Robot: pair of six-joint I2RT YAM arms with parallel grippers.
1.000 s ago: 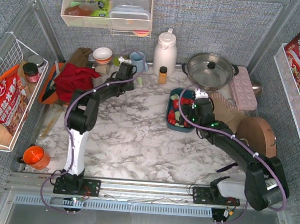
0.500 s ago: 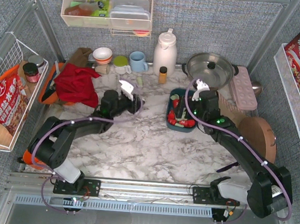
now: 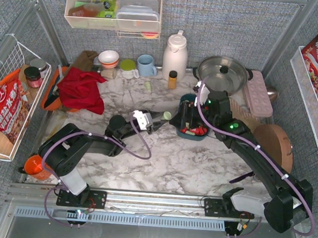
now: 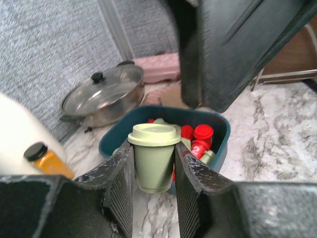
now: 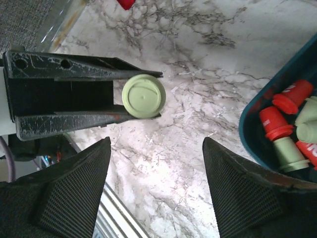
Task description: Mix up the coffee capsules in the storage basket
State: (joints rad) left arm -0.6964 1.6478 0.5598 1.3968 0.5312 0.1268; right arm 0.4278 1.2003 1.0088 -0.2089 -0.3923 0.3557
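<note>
My left gripper (image 3: 160,119) is shut on a pale green coffee capsule (image 3: 167,115) and holds it upright above the marble, just left of the dark teal storage basket (image 3: 186,135). In the left wrist view the capsule (image 4: 154,163) sits between both pads (image 4: 121,183), with the basket (image 4: 218,124) behind it holding red capsules (image 4: 203,134) and green ones. My right gripper (image 3: 184,116) is open and empty over the basket's left edge. In the right wrist view (image 5: 156,141) it looks down on the held capsule (image 5: 143,95) and the basket's corner (image 5: 247,124).
One loose green capsule (image 3: 148,86) lies on the table behind the arms. A steel pot with a lid (image 3: 223,74), an amber bottle (image 3: 172,79), a white thermos (image 3: 175,54) and a pink tray (image 3: 258,92) stand behind the basket. A red cloth (image 3: 81,88) lies at back left.
My left arm has swung from the back left to the table's middle, carrying the green capsule up to the basket's left side. My right gripper has shifted left over the basket's left edge.
</note>
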